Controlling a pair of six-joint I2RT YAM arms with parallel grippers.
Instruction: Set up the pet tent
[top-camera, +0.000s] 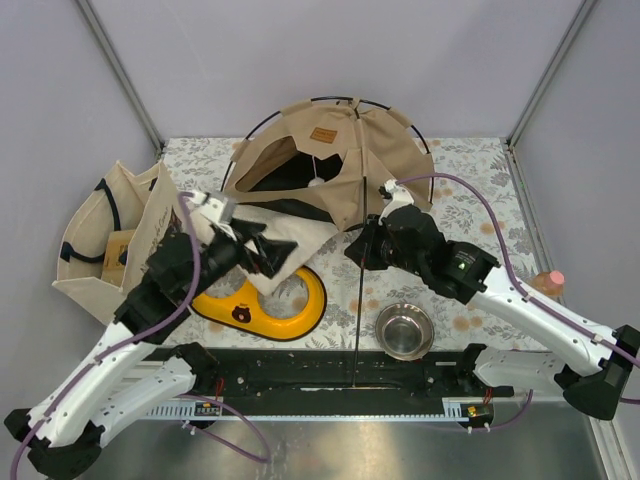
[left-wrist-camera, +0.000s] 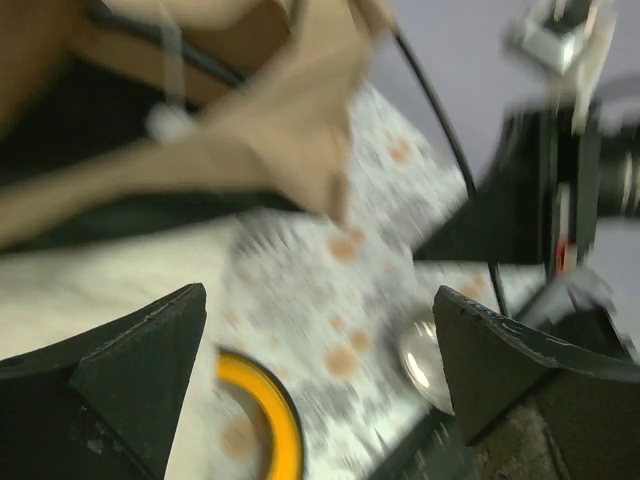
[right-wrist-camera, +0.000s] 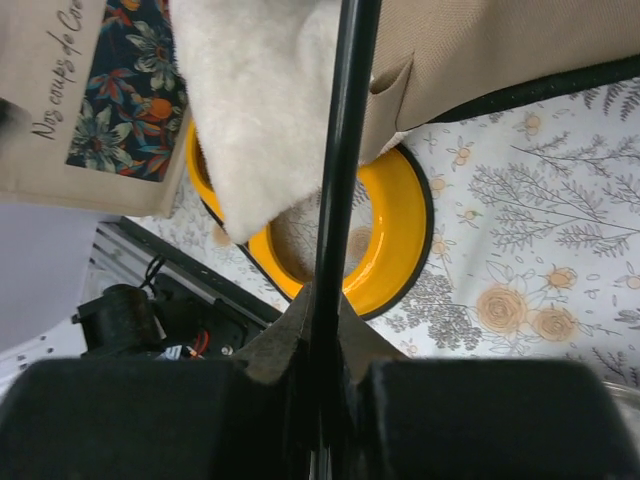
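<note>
Overhead view of a table (top-camera: 470, 180) covered in a floral cloth. The pet tent (top-camera: 330, 160) stands at the far middle. It is a tan canvas dome, partly raised, with its dark doorway facing near left and thin black hoops arching over the top.

The right gripper (right-wrist-camera: 325, 330) reaches in from the near right. Its fingers are pressed together on a thin black pole (right-wrist-camera: 340, 150), pinching it just in front of the tent's near wall. The pole runs from there toward the near edge of the table.

The left gripper (left-wrist-camera: 320, 310) is spread wide and holds nothing. It hovers over a white fluffy cushion (top-camera: 295, 240) that lies at the doorway and partly covers a yellow ring dish (top-camera: 305, 305). The left wrist view is blurred.

A cream tote bag (top-camera: 100, 250) stands at the far left, and a steel bowl (top-camera: 404, 330) sits near right of the dish.

The step in hand looks like fitting this pole to the canvas, so the tent is only part built. The next move probably calls for steering the pole's far end into its seat on the tent. The free left gripper could steady the canvas so it does not slide away.
</note>
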